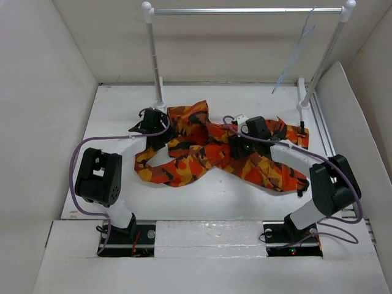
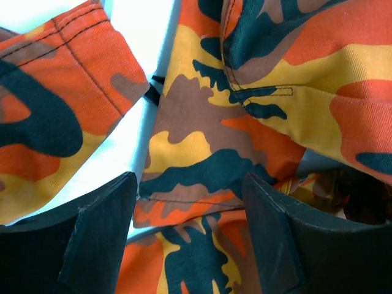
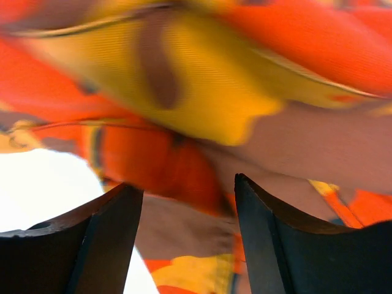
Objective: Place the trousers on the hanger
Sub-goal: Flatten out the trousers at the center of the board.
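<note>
My left gripper (image 1: 149, 127) and right gripper (image 1: 244, 139) both sit spread, pinching nothing, over the trousers (image 1: 196, 156) crumpled on the table (image 1: 122, 104), probably seeking an edge, while the hanger (image 1: 298, 54) hangs from the rail (image 1: 245, 10) behind.

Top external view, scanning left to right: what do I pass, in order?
left arm's elbow → left claw → right claw → hanger → right arm's elbow. The trousers spread beneath both claws, so they have no single place in the order.
</note>
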Action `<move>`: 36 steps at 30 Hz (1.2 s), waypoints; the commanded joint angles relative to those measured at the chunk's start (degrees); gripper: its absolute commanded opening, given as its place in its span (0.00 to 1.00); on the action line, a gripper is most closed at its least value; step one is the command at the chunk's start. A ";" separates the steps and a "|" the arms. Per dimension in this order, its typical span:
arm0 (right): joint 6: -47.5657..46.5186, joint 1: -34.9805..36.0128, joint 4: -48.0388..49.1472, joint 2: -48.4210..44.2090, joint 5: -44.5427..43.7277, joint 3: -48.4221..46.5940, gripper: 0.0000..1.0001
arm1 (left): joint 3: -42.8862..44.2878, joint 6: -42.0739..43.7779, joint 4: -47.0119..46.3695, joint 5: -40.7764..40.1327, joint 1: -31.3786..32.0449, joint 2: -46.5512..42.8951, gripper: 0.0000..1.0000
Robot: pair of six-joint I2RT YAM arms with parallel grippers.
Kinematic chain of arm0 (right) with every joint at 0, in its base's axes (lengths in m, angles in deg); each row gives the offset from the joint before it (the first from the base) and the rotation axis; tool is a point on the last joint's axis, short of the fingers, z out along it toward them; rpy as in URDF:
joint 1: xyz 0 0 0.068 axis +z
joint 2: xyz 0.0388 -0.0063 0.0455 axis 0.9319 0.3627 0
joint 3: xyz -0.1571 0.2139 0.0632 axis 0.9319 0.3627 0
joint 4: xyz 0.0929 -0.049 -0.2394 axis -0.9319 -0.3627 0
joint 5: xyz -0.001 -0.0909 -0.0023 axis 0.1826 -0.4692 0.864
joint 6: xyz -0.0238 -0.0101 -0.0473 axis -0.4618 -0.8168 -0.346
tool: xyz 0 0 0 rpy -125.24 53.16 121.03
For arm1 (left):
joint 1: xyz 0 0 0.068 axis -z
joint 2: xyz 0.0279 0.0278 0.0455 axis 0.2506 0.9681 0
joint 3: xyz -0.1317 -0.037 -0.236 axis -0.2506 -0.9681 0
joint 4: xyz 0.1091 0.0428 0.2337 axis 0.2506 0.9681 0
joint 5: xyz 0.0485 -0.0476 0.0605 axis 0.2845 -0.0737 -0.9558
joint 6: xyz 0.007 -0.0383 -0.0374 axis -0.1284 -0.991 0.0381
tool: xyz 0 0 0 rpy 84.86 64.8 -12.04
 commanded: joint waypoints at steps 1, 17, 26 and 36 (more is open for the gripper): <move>-2.57 3.99 3.66 -0.49 -0.25 -0.97 0.66 | 1.85 -0.57 -1.52 0.14 0.12 0.50 0.64; 2.60 23.24 -15.21 -22.90 7.03 14.49 0.00 | 5.36 -0.14 -0.73 -2.06 0.12 10.25 0.33; 5.95 27.12 -23.14 -21.05 2.56 10.56 0.62 | 10.28 2.24 4.09 -7.15 -0.49 4.65 0.00; 2.18 12.03 -18.68 -22.12 -1.82 -1.31 0.73 | 20.26 8.73 12.69 -18.04 -1.02 -14.51 0.00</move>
